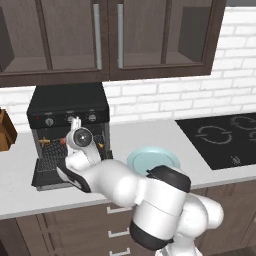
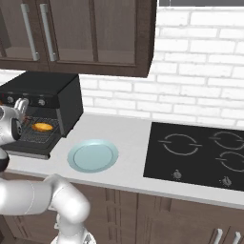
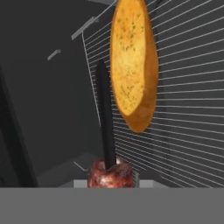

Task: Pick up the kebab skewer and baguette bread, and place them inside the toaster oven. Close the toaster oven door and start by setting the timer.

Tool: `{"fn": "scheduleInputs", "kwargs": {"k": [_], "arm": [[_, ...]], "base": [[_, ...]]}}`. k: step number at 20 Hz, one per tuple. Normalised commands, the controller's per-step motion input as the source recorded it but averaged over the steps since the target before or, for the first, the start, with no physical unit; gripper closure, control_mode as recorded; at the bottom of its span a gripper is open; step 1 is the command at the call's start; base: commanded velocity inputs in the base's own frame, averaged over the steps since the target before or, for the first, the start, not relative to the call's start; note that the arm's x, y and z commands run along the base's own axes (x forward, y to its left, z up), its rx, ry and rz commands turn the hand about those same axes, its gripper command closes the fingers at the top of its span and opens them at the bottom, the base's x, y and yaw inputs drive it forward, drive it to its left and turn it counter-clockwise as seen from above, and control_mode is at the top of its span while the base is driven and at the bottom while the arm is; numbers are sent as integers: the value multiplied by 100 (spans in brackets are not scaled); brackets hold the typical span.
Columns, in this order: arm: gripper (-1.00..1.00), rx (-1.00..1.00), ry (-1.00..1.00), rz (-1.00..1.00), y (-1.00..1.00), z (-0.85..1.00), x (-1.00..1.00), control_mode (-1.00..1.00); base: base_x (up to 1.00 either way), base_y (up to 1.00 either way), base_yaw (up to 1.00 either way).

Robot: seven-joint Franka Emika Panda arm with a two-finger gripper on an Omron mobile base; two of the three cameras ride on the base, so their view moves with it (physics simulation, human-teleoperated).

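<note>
Nearest the hand camera is a red-brown chunk of the kebab skewer [image 3: 110, 174], sitting at the bottom of that view where the fingertips would rise, with its dark stick running up and away from it. The end effector [image 1: 76, 126] appears narrowed around that skewer, though the fingertips themselves are hidden behind the meat, so the grip cannot be seen directly. Just beyond and beside the stick lies the baguette bread [image 3: 133, 65], golden and flecked, resting on the wire rack [image 3: 188, 109] inside the toaster oven [image 1: 67, 107]; whether stick and loaf touch cannot be told.

From the base cameras the white arm bends across the front of the bench [image 2: 128, 138], and the hand is at the oven's open mouth. The toaster oven door [image 1: 47, 172] hangs folded down flat toward the bench edge. In the right base view the loaf shows as an orange oval on the rack. To the right of the oven, on the bench, sits a pale blue plate [image 2: 93, 156]. Farther right is a black cooktop [image 2: 200, 155], well apart from the oven. Behind runs a white brick wall [image 2: 200, 90], with dark cabinets [image 1: 110, 37] above.
</note>
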Motion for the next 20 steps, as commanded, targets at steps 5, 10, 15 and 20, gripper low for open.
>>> {"fn": "scheduleInputs", "kwargs": {"k": [5,10,15,20], "arm": [[100,0,0,-3,6,-16,17,-100],[100,0,0,-1,8,-14,14,-100],[100,1,1,-1,6,-3,9,-100],[-100,0,6,0,8,0,0,-100]], "base": [[0,0,0],[0,0,0],[0,0,0],[0,0,0]]}}
